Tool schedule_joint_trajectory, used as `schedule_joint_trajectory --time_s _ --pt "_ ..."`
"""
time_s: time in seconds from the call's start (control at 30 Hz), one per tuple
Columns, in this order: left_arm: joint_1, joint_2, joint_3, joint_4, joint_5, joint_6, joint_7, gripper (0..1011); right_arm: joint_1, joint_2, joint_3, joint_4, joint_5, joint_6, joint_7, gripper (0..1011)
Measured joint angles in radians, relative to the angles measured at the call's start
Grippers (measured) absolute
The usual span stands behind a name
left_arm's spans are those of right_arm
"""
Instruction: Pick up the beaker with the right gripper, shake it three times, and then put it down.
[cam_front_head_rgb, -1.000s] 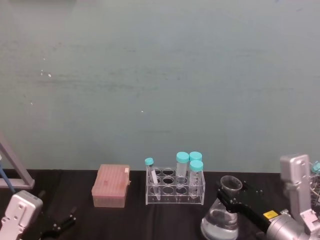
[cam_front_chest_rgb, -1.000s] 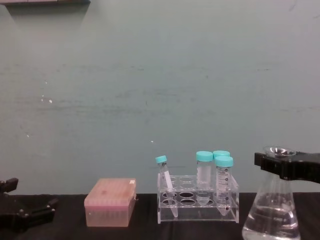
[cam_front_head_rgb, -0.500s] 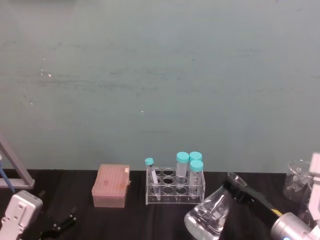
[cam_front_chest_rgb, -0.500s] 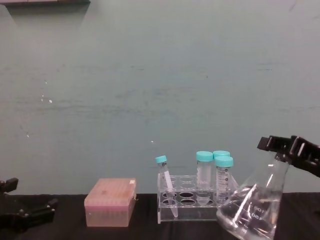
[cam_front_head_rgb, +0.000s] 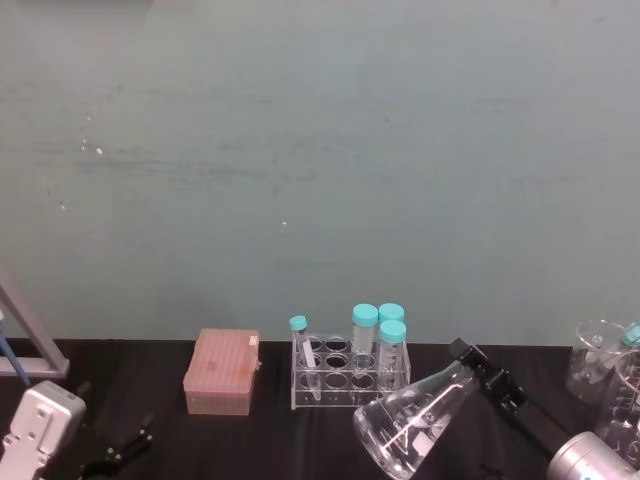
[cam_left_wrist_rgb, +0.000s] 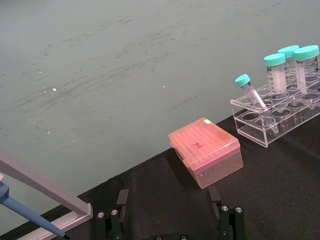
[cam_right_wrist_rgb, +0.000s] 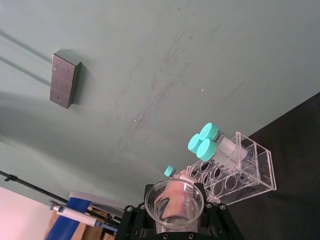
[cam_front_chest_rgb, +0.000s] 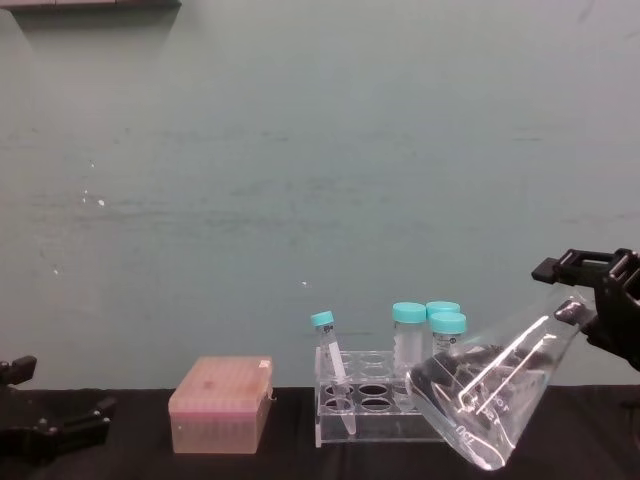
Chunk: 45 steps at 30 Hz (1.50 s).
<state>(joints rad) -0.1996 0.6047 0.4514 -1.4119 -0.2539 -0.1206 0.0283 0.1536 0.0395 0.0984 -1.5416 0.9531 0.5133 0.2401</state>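
Between the flat black jaws of the right gripper (cam_front_head_rgb: 478, 372) (cam_front_chest_rgb: 583, 298) (cam_right_wrist_rgb: 175, 224) sits the neck of the beaker (cam_front_head_rgb: 412, 428) (cam_front_chest_rgb: 488, 398) (cam_right_wrist_rgb: 174, 199), clamped just under its flared rim. The jaws are closed only as far as the glass allows, one black finger (cam_right_wrist_rgb: 136, 222) on each side of the neck, as the right wrist view shows looking down into the mouth.

From that grip the beaker hangs steeply tilted. Its wide base swings out to the gripper's left and downward, while the rim points up and to the right. Whether the low edge of the base touches the black table (cam_front_head_rgb: 260, 440) (cam_front_chest_rgb: 280, 465) I cannot tell.

Just left of the gripper and a little farther from the robot stands the clear tube rack (cam_front_head_rgb: 348, 388) (cam_front_chest_rgb: 372, 412) (cam_right_wrist_rgb: 246, 175) (cam_left_wrist_rgb: 274, 122), with teal-capped tubes (cam_front_head_rgb: 365, 330) (cam_front_chest_rgb: 408, 335) (cam_right_wrist_rgb: 206, 142) (cam_left_wrist_rgb: 274, 72) upright in it and one small tube leaning. In the chest view the beaker's base overlaps the rack's right end, so it lies nearer the camera.

Beyond the rack, farther left of the gripper, a pink box (cam_front_head_rgb: 222, 372) (cam_front_chest_rgb: 221, 403) (cam_left_wrist_rgb: 206, 157) rests on the table. To the gripper's right and slightly behind it is another clear glass vessel (cam_front_head_rgb: 597, 358).

Well apart, at the far left, the left gripper (cam_front_head_rgb: 118, 455) (cam_front_chest_rgb: 52, 432) (cam_left_wrist_rgb: 170, 222) sits low over the table with its fingers spread and nothing between them. A plain green wall (cam_front_head_rgb: 320, 150) (cam_front_chest_rgb: 320, 150) backs everything.
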Motion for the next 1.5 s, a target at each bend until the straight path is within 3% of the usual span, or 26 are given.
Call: schedule_joint_trajectory --time_s 0.13,0.23,0.3,0.33,0.37,0.43,0.63,0.67,0.7,0.73,0.77,0.8,0.83,0.87,0.9,0.93,1.0,1.1,1.17,1.2,1.5 --pt "0.000 0.000 0.000 0.000 0.000 0.000 0.000 1000 0.000 0.005 -0.004 0.000 0.010 -0.001 -0.004 478" --pt "0.000 0.000 0.000 0.000 0.000 0.000 0.000 1000 0.000 0.029 -0.026 0.000 -0.019 -0.034 0.014 478" --pt "0.000 0.000 0.000 0.000 0.000 0.000 0.000 1000 0.004 0.061 -0.056 0.001 -0.071 -0.085 0.043 478" --pt "0.000 0.000 0.000 0.000 0.000 0.000 0.000 1000 0.004 0.061 -0.056 0.001 -0.071 -0.085 0.043 478" --pt "0.000 0.000 0.000 0.000 0.000 0.000 0.000 1000 0.008 0.089 -0.079 0.004 -0.115 -0.123 0.062 478" --pt "0.000 0.000 0.000 0.000 0.000 0.000 0.000 1000 0.012 0.116 -0.103 0.008 -0.161 -0.162 0.077 478" --pt "0.000 0.000 0.000 0.000 0.000 0.000 0.000 1000 0.039 0.244 -0.213 0.029 -0.383 -0.334 0.122 478" --pt "0.000 0.000 0.000 0.000 0.000 0.000 0.000 1000 0.046 0.278 -0.243 0.034 -0.448 -0.380 0.125 478" --pt "0.000 0.000 0.000 0.000 0.000 0.000 0.000 1000 0.046 0.278 -0.243 0.034 -0.448 -0.380 0.125 478" --pt "0.000 0.000 0.000 0.000 0.000 0.000 0.000 1000 0.052 0.309 -0.271 0.038 -0.516 -0.425 0.125 478" --pt "0.000 0.000 0.000 0.000 0.000 0.000 0.000 1000 0.056 0.326 -0.286 0.041 -0.551 -0.446 0.123 478" --pt "0.000 0.000 0.000 0.000 0.000 0.000 0.000 1000 0.065 0.357 -0.317 0.045 -0.625 -0.487 0.112 478" --pt "0.000 0.000 0.000 0.000 0.000 0.000 0.000 1000 0.068 0.371 -0.330 0.047 -0.663 -0.506 0.104 478" --pt "0.000 0.000 0.000 0.000 0.000 0.000 0.000 1000 0.075 0.395 -0.354 0.051 -0.747 -0.543 0.085 478" --pt "0.000 0.000 0.000 0.000 0.000 0.000 0.000 1000 0.075 0.395 -0.354 0.051 -0.747 -0.543 0.085 478" --pt "0.000 0.000 0.000 0.000 0.000 0.000 0.000 1000 0.081 0.414 -0.375 0.054 -0.826 -0.578 0.062 478" --pt "0.000 0.000 0.000 0.000 0.000 0.000 0.000 1000 0.086 0.431 -0.394 0.057 -0.907 -0.613 0.035 478" --pt "0.000 0.000 0.000 0.000 0.000 0.000 0.000 1000 0.096 0.460 -0.428 0.065 -1.075 -0.682 -0.035 478" --pt "0.000 0.000 0.000 0.000 0.000 0.000 0.000 1000 0.100 0.468 -0.441 0.070 -1.138 -0.706 -0.065 478" --pt "0.000 0.000 0.000 0.000 0.000 0.000 0.000 1000 0.104 0.476 -0.452 0.076 -1.198 -0.726 -0.092 478" --pt "0.000 0.000 0.000 0.000 0.000 0.000 0.000 1000 0.121 0.502 -0.491 0.095 -1.435 -0.787 -0.195 478"
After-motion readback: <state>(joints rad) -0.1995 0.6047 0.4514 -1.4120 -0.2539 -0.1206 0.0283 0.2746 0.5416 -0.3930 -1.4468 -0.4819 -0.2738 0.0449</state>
